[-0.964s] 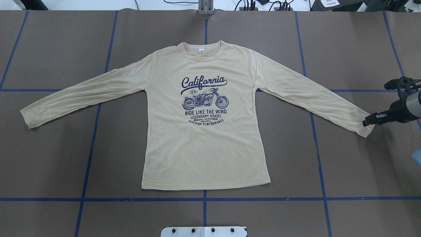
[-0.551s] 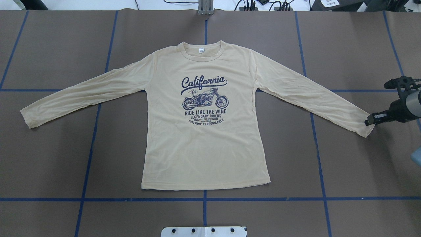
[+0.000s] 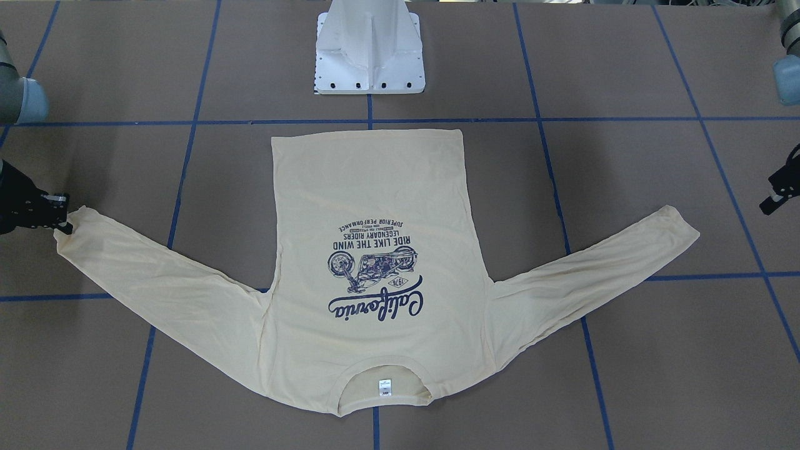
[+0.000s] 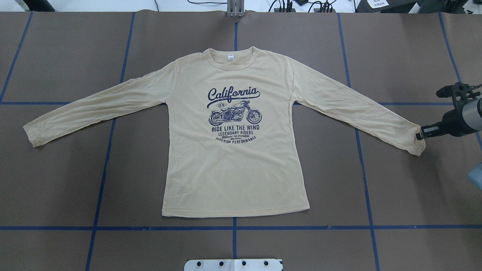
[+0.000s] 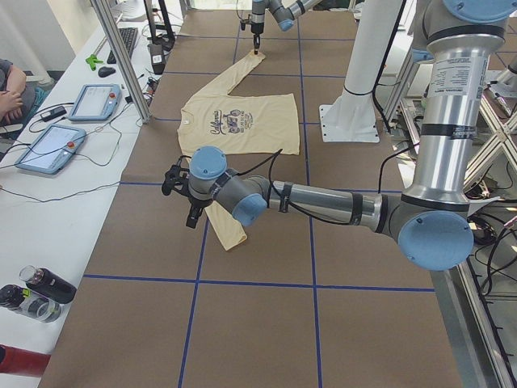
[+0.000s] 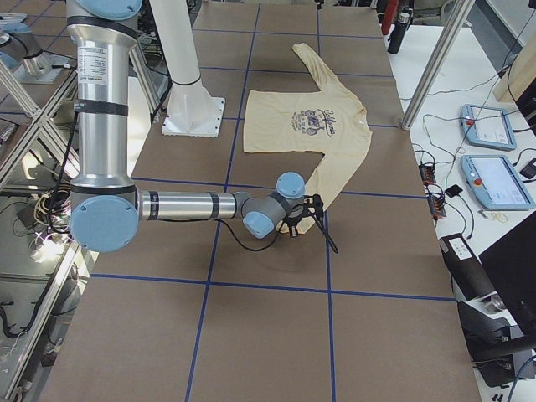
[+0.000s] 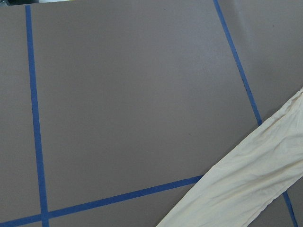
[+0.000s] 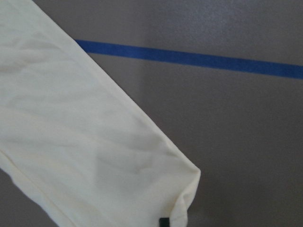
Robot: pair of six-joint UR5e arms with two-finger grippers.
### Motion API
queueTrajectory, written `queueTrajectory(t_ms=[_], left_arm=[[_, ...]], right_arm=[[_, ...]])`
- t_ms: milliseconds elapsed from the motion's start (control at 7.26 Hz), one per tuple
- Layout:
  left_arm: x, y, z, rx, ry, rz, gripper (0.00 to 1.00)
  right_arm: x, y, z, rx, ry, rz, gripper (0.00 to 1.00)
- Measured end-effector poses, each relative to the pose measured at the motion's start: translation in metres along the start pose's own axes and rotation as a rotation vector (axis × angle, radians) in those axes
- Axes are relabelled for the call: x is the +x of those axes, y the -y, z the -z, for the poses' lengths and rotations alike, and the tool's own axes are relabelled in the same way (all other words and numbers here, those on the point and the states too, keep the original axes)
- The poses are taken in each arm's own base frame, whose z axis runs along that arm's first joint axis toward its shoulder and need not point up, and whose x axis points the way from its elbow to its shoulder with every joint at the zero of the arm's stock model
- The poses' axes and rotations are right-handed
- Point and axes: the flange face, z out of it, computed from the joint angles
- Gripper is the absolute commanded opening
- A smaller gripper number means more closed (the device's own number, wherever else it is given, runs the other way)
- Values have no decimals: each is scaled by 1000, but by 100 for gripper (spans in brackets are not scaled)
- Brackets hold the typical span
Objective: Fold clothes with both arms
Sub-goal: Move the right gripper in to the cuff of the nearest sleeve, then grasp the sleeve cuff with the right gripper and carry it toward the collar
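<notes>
The T-shirt (image 4: 233, 169) is pale cream-yellow, with a navy "California" motorcycle print (image 4: 233, 113) above lines of navy lettering, and a small white neck label (image 4: 230, 57). The worktop (image 4: 67, 56) is matte brown, crossed by a grid of blue tape lines (image 4: 113, 227). The right arm (image 6: 184, 204) and left arm (image 5: 323, 200) are silver-grey with light-blue joint caps (image 5: 436, 240). The right gripper (image 4: 421, 134) and left gripper (image 3: 772, 201) are black. The pedestal base (image 3: 370, 56) is white.
</notes>
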Motion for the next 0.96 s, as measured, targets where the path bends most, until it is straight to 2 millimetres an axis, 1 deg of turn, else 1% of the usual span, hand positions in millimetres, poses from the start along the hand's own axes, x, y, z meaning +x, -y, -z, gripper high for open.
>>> queueTrajectory(t_ms=[138, 275, 413, 551, 689, 826, 964], left_arm=[[0, 0, 0, 0, 0, 0, 100], [0, 0, 0, -1, 0, 1, 100], [-1, -1, -1, -2, 1, 2, 100], [-2, -1, -1, -3, 1, 4, 100], [-2, -2, -1, -4, 1, 5, 100], [-3, -2, -1, -7, -3, 7, 100], [-3, -3, -2, -11, -10, 8, 100]], right_arm=[[-21, 8, 12, 12, 42, -17, 0], [-50, 23, 25, 26, 94, -43, 0], [-86, 45, 35, 41, 146, -79, 0], [-128, 70, 39, 47, 192, -118, 0], [-174, 94, 39, 35, 217, -146, 0], [-222, 121, 40, 14, 214, -169, 0], [-264, 146, 45, -3, 202, -186, 0]])
